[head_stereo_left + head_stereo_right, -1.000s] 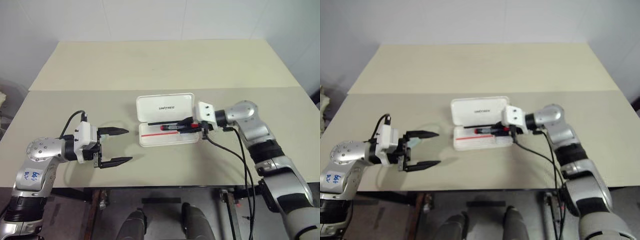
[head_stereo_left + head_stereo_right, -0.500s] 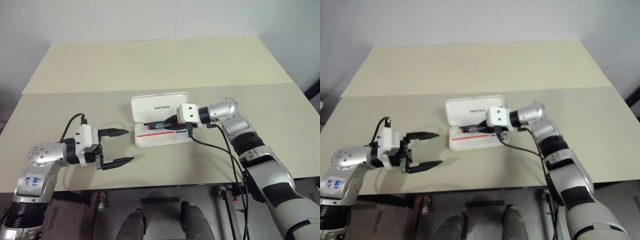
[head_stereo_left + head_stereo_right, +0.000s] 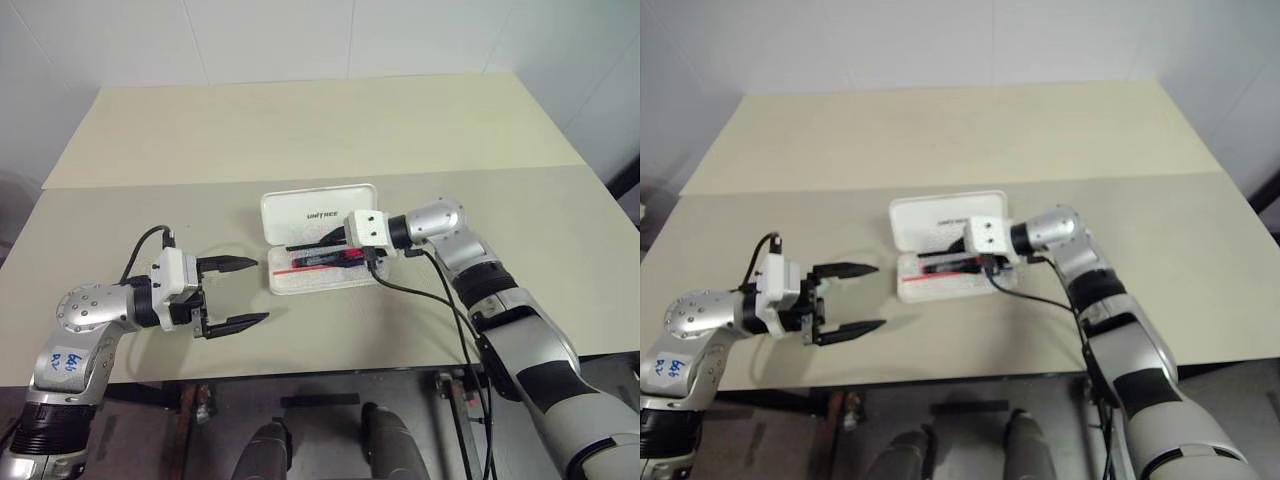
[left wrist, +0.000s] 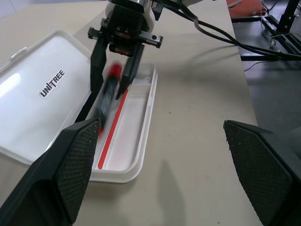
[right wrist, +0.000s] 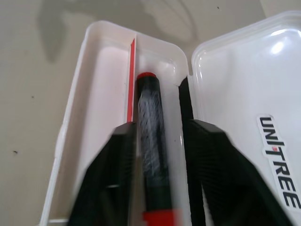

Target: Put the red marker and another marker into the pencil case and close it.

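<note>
One marker [image 3: 322, 259] is dropping into the open case [image 3: 322, 240] — right tool [image 4: 113, 75] spread, letting go; left tool [image 3: 232, 293] wide, empty. Next: fetch the second marker.

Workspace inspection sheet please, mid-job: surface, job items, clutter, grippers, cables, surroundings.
Surface: beige table, a seam running across it.
Job's things: pencil case open, lid laid back; red marker lying in its tray beside the red stripe. Green marker: on the table under the left gripper, mostly hidden.
Clutter: nothing seen.
Grippers: right gripper over the tray, fingers apart either side of the red marker, clear of it; left gripper open, holding nothing, apart from the case.
Cables: black cable hanging from the right wrist.
Surroundings: white wall behind the table.
</note>
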### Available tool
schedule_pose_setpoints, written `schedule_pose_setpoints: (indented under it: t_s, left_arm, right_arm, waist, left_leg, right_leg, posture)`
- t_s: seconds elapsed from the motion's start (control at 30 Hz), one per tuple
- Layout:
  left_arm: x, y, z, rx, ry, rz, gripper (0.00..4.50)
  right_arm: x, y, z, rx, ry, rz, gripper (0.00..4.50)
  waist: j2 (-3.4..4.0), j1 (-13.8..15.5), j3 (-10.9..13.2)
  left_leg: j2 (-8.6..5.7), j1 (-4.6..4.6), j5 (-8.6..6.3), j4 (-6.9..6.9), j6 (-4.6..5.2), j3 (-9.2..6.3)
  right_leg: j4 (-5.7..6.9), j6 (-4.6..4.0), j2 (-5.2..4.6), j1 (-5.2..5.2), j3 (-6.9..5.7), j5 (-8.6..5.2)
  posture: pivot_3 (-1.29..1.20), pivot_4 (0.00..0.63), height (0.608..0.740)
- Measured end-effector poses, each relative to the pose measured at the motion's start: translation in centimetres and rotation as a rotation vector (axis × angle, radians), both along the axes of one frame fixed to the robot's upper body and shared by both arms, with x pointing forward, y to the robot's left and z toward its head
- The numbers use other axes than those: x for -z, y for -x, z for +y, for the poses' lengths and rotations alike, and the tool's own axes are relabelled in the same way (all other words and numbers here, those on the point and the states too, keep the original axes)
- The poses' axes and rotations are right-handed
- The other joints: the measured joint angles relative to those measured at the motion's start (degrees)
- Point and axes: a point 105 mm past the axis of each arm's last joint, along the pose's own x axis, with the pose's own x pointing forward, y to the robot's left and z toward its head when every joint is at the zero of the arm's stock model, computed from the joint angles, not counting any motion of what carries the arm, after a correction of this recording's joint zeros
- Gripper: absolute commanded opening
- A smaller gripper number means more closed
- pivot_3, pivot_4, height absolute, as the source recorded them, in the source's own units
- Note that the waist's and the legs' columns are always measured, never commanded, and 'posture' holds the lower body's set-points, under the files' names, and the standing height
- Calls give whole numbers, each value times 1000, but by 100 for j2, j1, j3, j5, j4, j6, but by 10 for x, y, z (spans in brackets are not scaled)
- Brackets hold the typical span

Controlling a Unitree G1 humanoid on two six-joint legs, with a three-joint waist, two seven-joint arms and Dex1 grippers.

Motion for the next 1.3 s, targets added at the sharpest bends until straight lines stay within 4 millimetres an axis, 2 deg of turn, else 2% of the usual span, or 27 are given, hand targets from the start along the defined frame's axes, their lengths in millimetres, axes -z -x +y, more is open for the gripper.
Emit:
schedule_pose_setpoints:
  t_s: [0.1,0.13,0.2,0.27,0.33,0.4,0.47,0.63,0.8,0.87,0.93,1.07,1.17,1.3]
  left_arm:
    - [0,0,0,2,1,0,4500]
    - [0,0,-1,2,1,0,4500]
    - [0,0,-1,2,1,0,4500]
    - [0,0,-1,2,1,0,4500]
    - [1,0,0,-8,3,1,4500]
    - [5,1,3,-29,6,13,4500]
    - [9,2,8,-69,5,21,4500]
    - [15,4,48,-348,45,-31,4500]
    - [20,16,76,-579,125,-70,4500]
    - [25,23,97,-737,187,-73,4500]
    - [28,28,112,-829,200,-73,4500]
    - [36,32,124,-888,194,-52,4500]
    - [46,33,130,-904,190,-25,4500]
    - [58,26,133,-877,190,21,4500]
  right_arm:
    - [-1,1,1,-11,-3,-17,4238]
    - [-2,1,1,-13,-4,-21,4468]
    - [-6,2,3,-23,-28,-21,4468]
    - [-19,8,6,-55,-81,-21,4468]
    - [-33,21,10,-116,-153,8,4468]
    - [-36,36,9,-153,-202,76,4468]
    - [-33,46,1,-151,-217,148,4468]
    - [-24,66,-35,-45,-257,302,4468]
    - [-28,70,-55,56,-333,344,4468]
    - [-19,73,-76,120,-312,357,4468]
    - [-10,77,-89,142,-292,373,4468]
    - [-3,84,-96,131,-290,394,4468]
    - [-4,82,-103,144,-288,376,4468]
    - [-7,80,-104,144,-287,354,4468]
  waist:
    - [0,0,0]
    - [0,0,0]
    - [0,-1,0]
    - [0,-2,0]
    - [0,6,0]
    - [0,24,0]
    - [0,46,0]
    - [0,66,0]
    - [-2,50,0]
    - [-4,74,-1]
    - [-9,108,0]
    - [-10,148,-1]
    - [-14,155,-3]
    - [-13,172,-3]
  left_leg:
    - [0,0,0,0,0,0]
    - [0,0,0,0,0,0]
    - [0,0,0,0,0,0]
    - [1,-1,0,0,0,0]
    - [4,0,-3,-1,-3,0]
    - [5,-2,-6,1,-2,0]
    - [5,-5,-11,1,3,0]
    - [5,-6,-16,1,7,3]
    - [18,5,-17,6,7,22]
    - [18,1,-20,10,10,23]
    - [18,0,-20,12,11,24]
    - [18,3,-20,21,12,33]
    - [21,6,-19,28,13,36]
    - [36,8,-17,29,11,37]
  right_leg:
    - [1,0,0,0,0,0]
    - [1,0,0,0,0,0]
    - [1,0,0,0,1,0]
    - [0,0,0,-2,1,0]
    - [-2,-1,2,-1,0,0]
    - [-5,-1,3,-1,1,-1]
    - [-9,-2,3,-1,1,-1]
    - [-18,-4,2,0,1,-2]
    - [-42,-13,3,2,1,3]
    - [-49,-12,3,5,-1,4]
    - [-50,-13,4,6,-2,6]
    - [-60,-17,4,15,-1,12]
    - [-62,-23,6,18,-1,18]
    - [-60,-33,22,17,-1,24]
  posture:
    - [0,150,740]
    - [0,150,740]
    - [0,150,740]
    - [0,150,740]
    - [0,150,740]
    - [0,150,740]
    - [0,150,740]
    - [0,150,740]
    - [0,150,740]
    - [0,150,740]
    - [0,150,740]
    - [0,150,740]
    - [0,150,740]
    - [0,150,740]
